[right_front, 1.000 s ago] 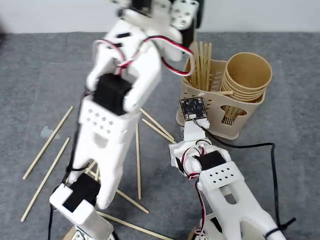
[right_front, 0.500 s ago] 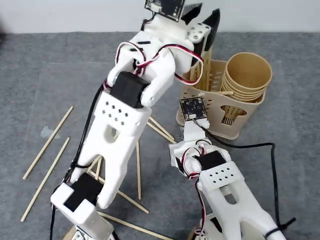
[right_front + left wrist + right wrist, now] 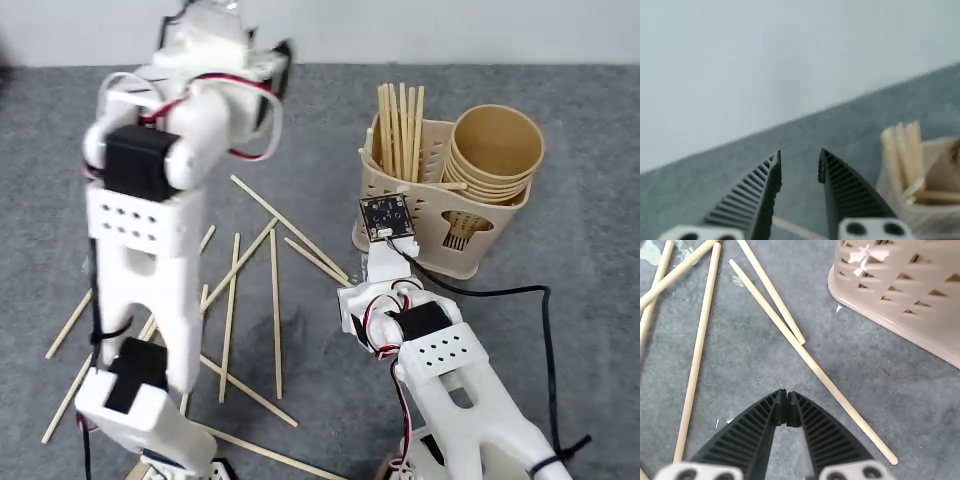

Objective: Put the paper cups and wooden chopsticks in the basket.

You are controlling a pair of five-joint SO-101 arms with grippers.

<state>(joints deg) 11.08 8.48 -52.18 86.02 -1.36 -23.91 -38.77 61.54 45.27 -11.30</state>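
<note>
Left gripper [image 3: 800, 155]: jaws slightly apart — nothing between them.
Right gripper [image 3: 786, 394]: tips pressed together, empty — low beside a chopstick [image 3: 810, 365].

White arms [image 3: 140, 250], black servos [image 3: 135, 160], red cables [image 3: 372, 318], ribbed black fingers [image 3: 755, 435].

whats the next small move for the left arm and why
Probably lower the left gripper, which is open and empty, toward a loose chopstick: several lie scattered outside the basket, while the paper cups already sit inside it.
</note>
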